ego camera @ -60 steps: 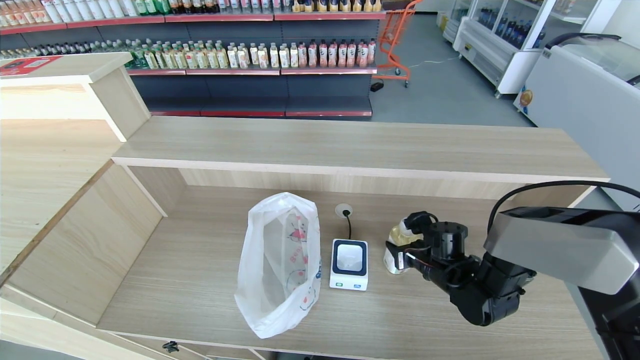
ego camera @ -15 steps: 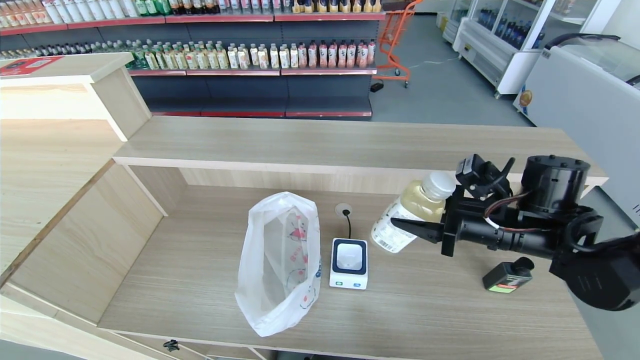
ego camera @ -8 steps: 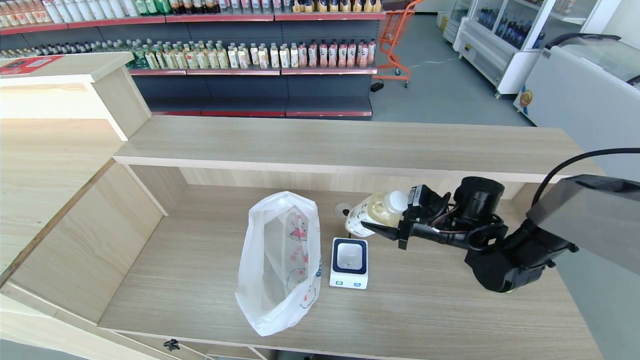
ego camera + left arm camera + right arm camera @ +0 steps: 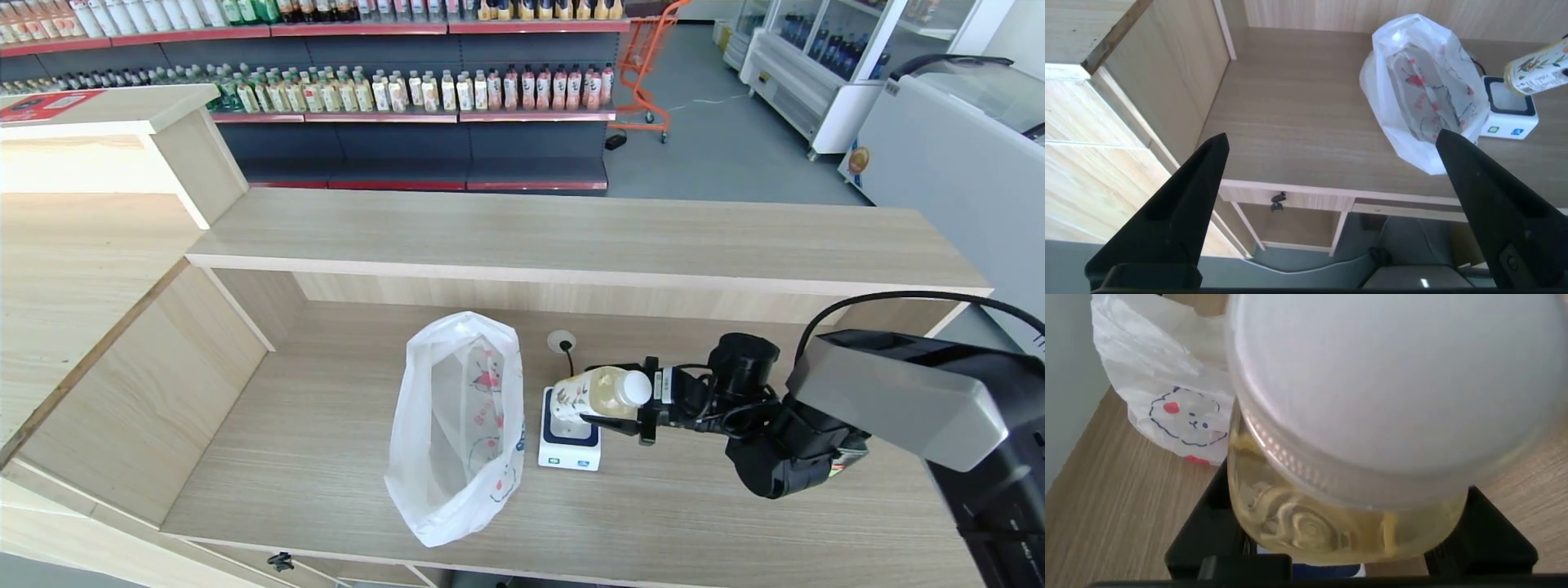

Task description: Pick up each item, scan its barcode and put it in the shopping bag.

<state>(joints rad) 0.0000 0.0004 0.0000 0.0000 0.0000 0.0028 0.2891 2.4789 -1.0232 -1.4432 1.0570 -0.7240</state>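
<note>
Now, bottle (image 4: 584, 394): held sideways over the scanner (image 4: 569, 459), cap toward the arm.
Right gripper (image 4: 600, 398): clamped on the bottle, one finger each side.
Left gripper (image 4: 1333, 137): fingers spread wide, holding nothing, near the front edge of the counter (image 4: 1290, 122).
Bag (image 4: 457, 425): white plastic, mouth gaping, standing on the counter just left of the scanner.

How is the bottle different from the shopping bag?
The bottle lies sideways in the right hand, above the scanner; the shopping bag stands on the counter. The bottle is capped; the shopping bag gapes open. Both are partly see-through.
</note>
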